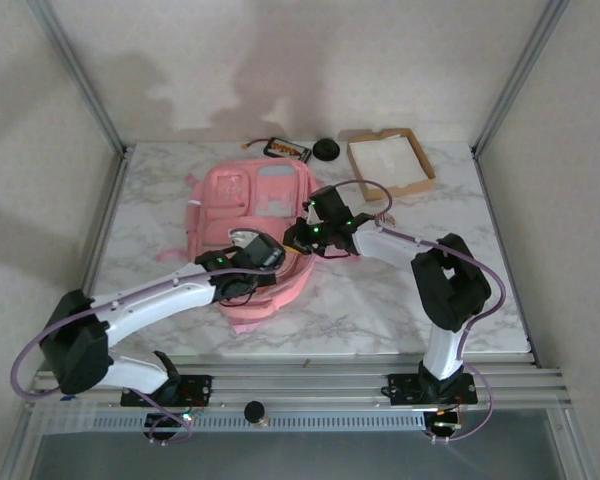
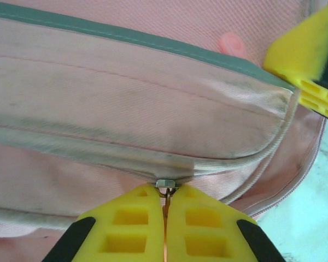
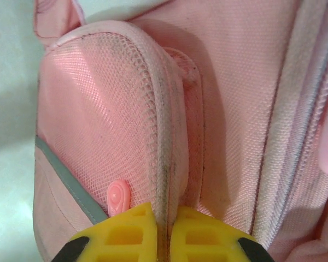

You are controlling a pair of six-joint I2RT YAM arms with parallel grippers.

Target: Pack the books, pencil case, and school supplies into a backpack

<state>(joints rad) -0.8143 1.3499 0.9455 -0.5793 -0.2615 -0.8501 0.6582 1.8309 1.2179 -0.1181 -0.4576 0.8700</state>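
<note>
We find the large soft pink fabric backpack (image 1: 230, 200) lying flat near the middle of the white marbled table (image 1: 380, 300), and a dark pencil case (image 1: 285, 150) lies just beyond its far edge. The left gripper (image 2: 167, 192) has its yellow fingers pressed together on the small metal zipper pull (image 2: 165, 184) at the bag's seam, while the right gripper (image 3: 164, 215) is pinched tight on the piped rim of the pink mesh pocket (image 3: 98, 120). A shallow cardboard tray (image 1: 425, 165) sits at the far right, apart from the bag.
</note>
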